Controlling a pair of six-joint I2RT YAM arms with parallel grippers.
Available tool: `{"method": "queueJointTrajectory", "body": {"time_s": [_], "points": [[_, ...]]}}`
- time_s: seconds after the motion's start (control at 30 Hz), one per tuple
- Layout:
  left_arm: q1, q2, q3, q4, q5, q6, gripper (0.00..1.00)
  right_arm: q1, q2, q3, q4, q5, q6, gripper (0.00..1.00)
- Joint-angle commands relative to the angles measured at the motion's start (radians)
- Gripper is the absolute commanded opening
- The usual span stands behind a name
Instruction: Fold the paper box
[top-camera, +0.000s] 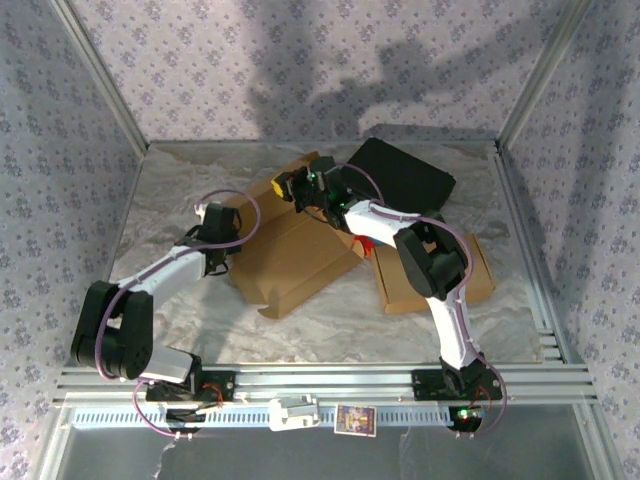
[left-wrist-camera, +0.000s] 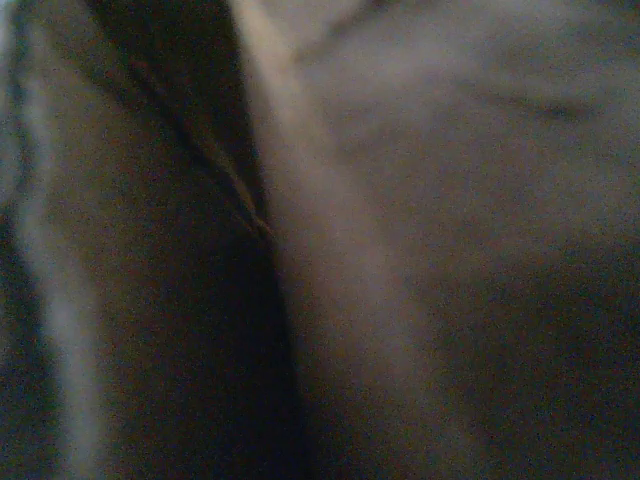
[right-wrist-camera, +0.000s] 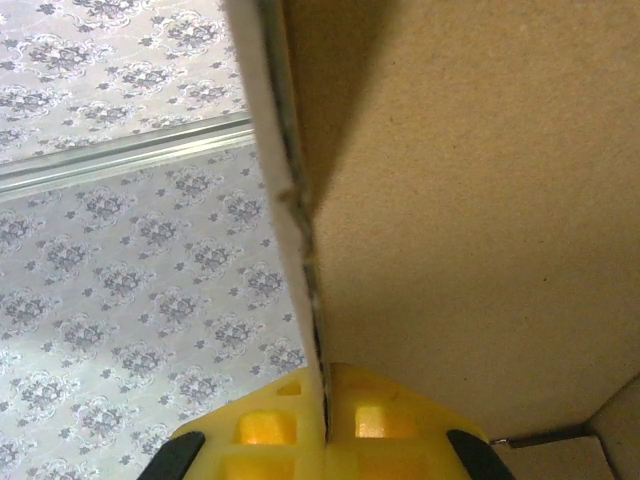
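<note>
The paper box (top-camera: 295, 255) is a flat brown cardboard blank lying mid-table. Its back flap (top-camera: 300, 168) stands raised. My right gripper (top-camera: 285, 187) is at that flap, and in the right wrist view its yellow fingers (right-wrist-camera: 265, 425) are shut on the thin cardboard edge (right-wrist-camera: 300, 230), which runs straight down between them. My left gripper (top-camera: 226, 243) sits at the box's left edge. The left wrist view is dark and blurred, with a cardboard fold (left-wrist-camera: 300, 260) pressed close to the lens; the jaws themselves are hidden there and look shut on that edge.
A second brown cardboard piece (top-camera: 475, 270) lies at the right under the right arm. A black flat object (top-camera: 405, 172) rests at the back, with a small red thing (top-camera: 366, 243) near the box's right edge. Patterned walls and metal rails enclose the table.
</note>
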Motion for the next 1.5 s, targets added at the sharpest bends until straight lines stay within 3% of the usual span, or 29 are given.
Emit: {"method": "queueJointTrajectory", "body": {"time_s": [0.0, 0.1, 0.23, 0.37, 0.5, 0.63, 0.83, 1.17, 1.47], "points": [[-0.02, -0.007, 0.053, -0.045, -0.04, -0.033, 0.0, 0.018, -0.002, 0.019, -0.104, -0.056, 0.018, 0.0], [-0.02, -0.023, 0.062, -0.101, -0.089, -0.045, 0.0, 0.02, -0.006, 0.04, -0.12, -0.056, 0.011, 0.03], [-0.013, -0.071, 0.067, -0.163, -0.115, 0.007, 0.0, 0.001, -0.041, 0.066, -0.185, -0.052, -0.057, 0.32], [0.04, -0.142, 0.057, -0.205, -0.044, 0.107, 0.0, -0.024, -0.086, 0.124, -0.298, -0.066, -0.162, 0.49], [0.148, -0.2, 0.046, -0.24, 0.09, 0.223, 0.0, -0.053, -0.147, 0.156, -0.391, -0.08, -0.264, 0.55], [0.26, -0.223, 0.047, -0.261, 0.261, 0.33, 0.0, -0.084, -0.223, 0.14, -0.473, -0.08, -0.353, 0.56], [0.315, -0.182, 0.079, -0.298, 0.354, 0.387, 0.0, -0.093, -0.3, 0.108, -0.602, -0.042, -0.418, 0.54], [0.308, -0.092, 0.14, -0.224, 0.374, 0.288, 0.0, -0.059, -0.236, 0.279, -0.891, 0.089, -0.504, 0.47], [0.286, -0.021, 0.2, -0.183, 0.382, 0.337, 0.0, -0.067, -0.09, 0.52, -1.096, 0.176, -0.654, 0.48]]}}
